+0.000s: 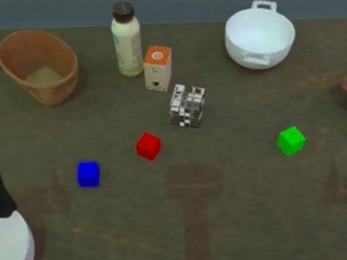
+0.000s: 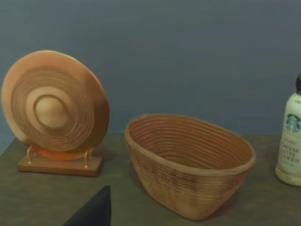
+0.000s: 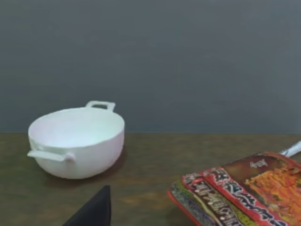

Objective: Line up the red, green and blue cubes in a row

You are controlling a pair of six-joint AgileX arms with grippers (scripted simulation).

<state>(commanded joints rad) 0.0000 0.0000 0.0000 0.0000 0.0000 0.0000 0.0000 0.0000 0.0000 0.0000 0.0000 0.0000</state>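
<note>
Three small cubes lie apart on the dark table in the top view. The red cube (image 1: 148,146) is near the middle, the blue cube (image 1: 88,173) is to its left and nearer the front, and the green cube (image 1: 291,140) is far to the right. My left arm (image 1: 7,233) is parked at the front left corner, left of the blue cube. My right arm is outside the top view. Each wrist view shows only one dark tip of its own gripper, and neither wrist view shows any cube.
A mirrored puzzle cube (image 1: 187,105) stands just behind the red cube, with an orange-topped white box (image 1: 157,68) and a bottle (image 1: 126,40) behind it. At the back are a wicker basket (image 1: 37,65) on the left and a white bowl (image 1: 259,35) on the right. Snack packets (image 3: 240,193) lie at the right edge.
</note>
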